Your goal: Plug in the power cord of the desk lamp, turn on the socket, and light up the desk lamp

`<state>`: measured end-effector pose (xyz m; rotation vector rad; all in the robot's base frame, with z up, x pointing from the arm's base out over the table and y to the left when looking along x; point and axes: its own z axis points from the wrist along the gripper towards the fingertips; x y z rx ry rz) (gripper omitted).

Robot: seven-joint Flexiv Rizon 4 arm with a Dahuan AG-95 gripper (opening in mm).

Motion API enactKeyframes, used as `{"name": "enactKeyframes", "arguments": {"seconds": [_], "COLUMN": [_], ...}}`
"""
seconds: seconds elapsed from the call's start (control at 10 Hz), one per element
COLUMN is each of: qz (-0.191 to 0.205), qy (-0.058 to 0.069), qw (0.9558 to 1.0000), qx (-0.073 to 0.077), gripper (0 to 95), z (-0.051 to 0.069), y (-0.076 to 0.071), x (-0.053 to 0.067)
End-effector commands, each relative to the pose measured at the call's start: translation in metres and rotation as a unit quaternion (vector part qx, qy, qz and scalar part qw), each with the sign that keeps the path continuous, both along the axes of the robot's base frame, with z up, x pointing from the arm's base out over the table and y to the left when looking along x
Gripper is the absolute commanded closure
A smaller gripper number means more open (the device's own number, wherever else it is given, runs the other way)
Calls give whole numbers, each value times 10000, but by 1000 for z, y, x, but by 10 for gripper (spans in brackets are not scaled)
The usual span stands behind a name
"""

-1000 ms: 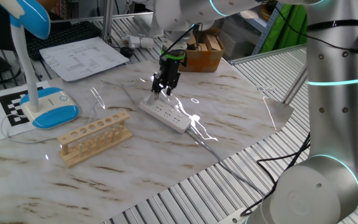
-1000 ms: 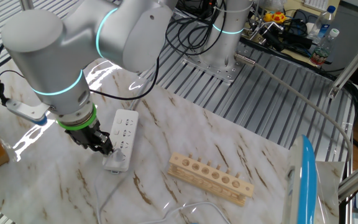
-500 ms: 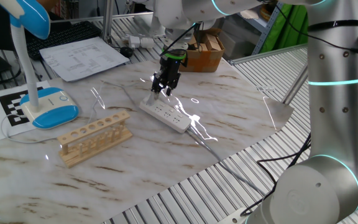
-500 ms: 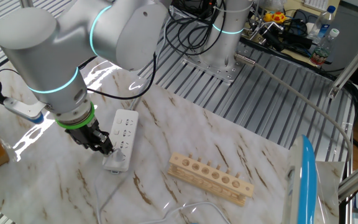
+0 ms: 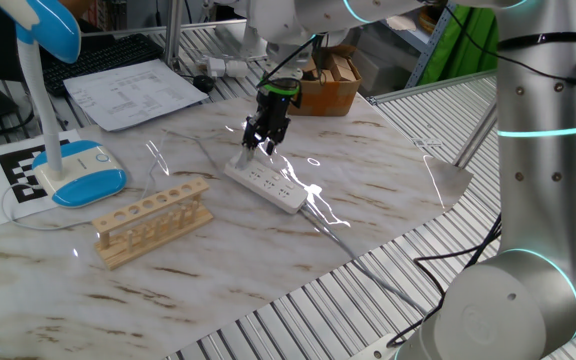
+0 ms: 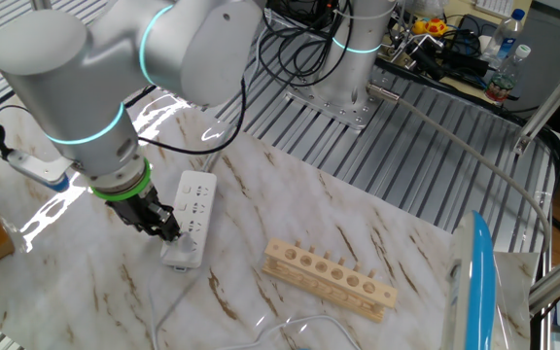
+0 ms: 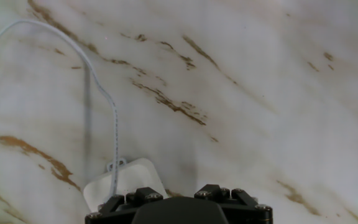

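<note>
Nearest the wrist camera, a rounded white block [image 7: 124,184] lies just beside the dark housing of the hand [image 5: 258,147]. The thin power cord [image 7: 101,93] runs over the block and curves away over the marbled bench [image 7: 260,93]. The block is the end of the white socket strip. The fingertips are out of that view and too small in the fixed views, so I cannot tell whether the hand is spread or pinching the cord's white plug at the strip. The hand points straight down at one end of the socket [image 5: 273,186], the long white strip lying flat on the bench. Beyond it stands the wooden rack [image 5: 153,220], and farther off the desk lamp [image 5: 76,170] rests upright on its blue-rimmed base, well apart from the strip. Over the last second nothing visible has shifted: the hand stays at the same end of the strip. I judge this a pause during the plugging-in step, with the switch and lamp not yet dealt with.
</note>
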<state>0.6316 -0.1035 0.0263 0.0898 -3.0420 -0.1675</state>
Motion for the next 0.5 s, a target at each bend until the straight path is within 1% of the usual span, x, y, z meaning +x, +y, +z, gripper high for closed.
{"name": "enactKeyframes", "arguments": {"seconds": [0.1,0.3,0.5], "qz": [-16,-3,-20], "qy": [-37,-61,-90], "qw": [10000,9999,9998], "qx": [-48,-107,-160], "gripper": [380,380,380], "z": [-1,-2,-5], "y": [1,1,3], "x": [-4,-4,-8]}}
